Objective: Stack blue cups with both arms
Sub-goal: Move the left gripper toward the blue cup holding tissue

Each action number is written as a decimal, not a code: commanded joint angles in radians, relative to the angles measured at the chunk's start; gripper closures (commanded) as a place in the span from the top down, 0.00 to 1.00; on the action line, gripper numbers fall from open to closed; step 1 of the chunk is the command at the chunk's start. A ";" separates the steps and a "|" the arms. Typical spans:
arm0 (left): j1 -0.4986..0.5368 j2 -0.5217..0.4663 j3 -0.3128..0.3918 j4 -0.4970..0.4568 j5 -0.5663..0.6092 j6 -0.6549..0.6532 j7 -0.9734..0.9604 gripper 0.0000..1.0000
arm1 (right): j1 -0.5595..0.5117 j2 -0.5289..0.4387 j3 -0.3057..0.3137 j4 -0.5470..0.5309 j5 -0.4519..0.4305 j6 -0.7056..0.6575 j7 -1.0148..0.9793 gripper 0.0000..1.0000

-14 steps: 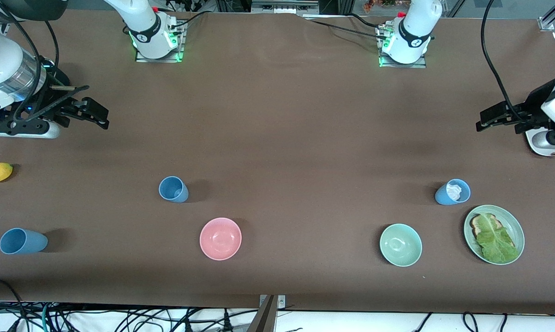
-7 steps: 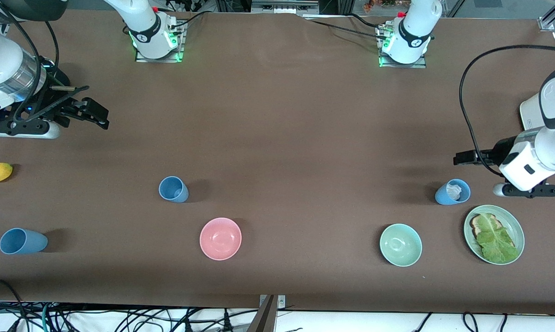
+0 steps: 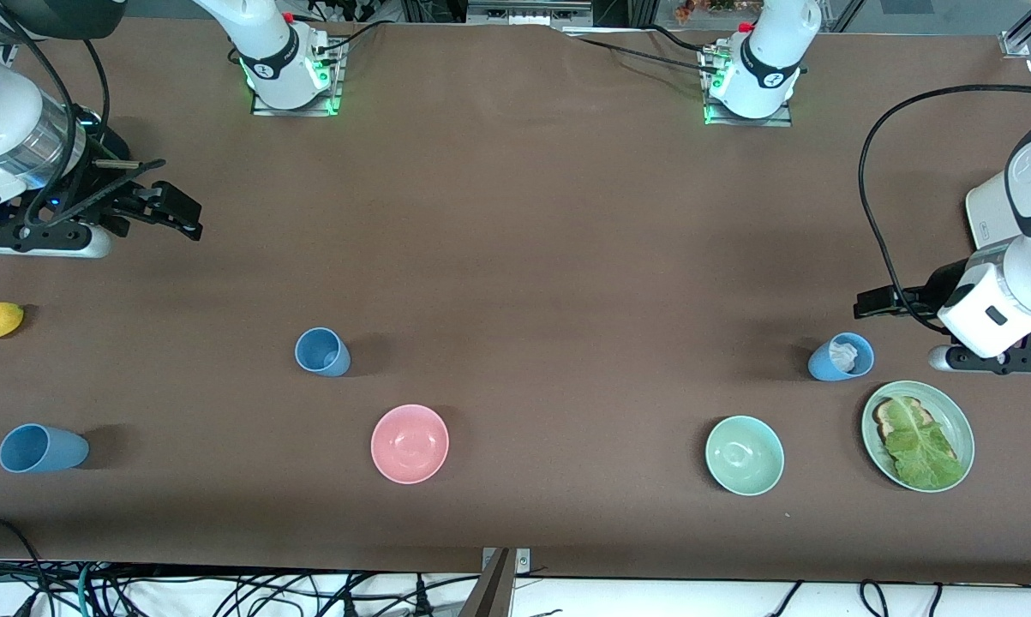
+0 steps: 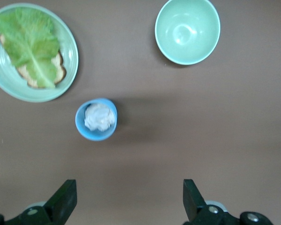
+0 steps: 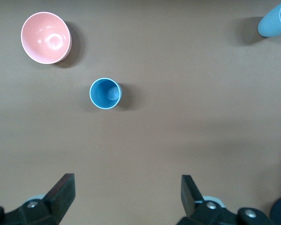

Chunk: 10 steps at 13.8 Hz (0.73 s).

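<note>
While no blue cups are yet stacked, three stand apart on the table (image 3: 515, 257): end cup (image 3: 42, 448) by the right arm's end, middle cup (image 3: 321, 351), stuffed cup (image 3: 841, 356). Left gripper (image 4: 129, 199), wide open and empty, hangs over bare cloth near the stuffed cup; right gripper (image 5: 126, 194), likewise, waits. Approach step; next, descend and grasp.

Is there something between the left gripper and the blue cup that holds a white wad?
Nothing visible. The open left gripper hangs above bare table beside the blue cup; the plate and the mint-green bowl stand aside.
</note>
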 commanded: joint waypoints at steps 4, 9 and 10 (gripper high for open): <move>0.077 0.024 0.004 -0.035 -0.007 0.075 0.190 1.00 | -0.004 -0.004 0.002 0.006 -0.002 -0.010 -0.015 1.00; 0.115 0.104 0.009 -0.037 0.005 0.145 0.313 1.00 | -0.005 -0.004 0.002 0.006 0.000 -0.012 -0.015 1.00; 0.126 0.119 0.009 -0.037 0.005 0.161 0.331 1.00 | -0.005 -0.004 0.002 0.006 0.000 -0.012 -0.015 1.00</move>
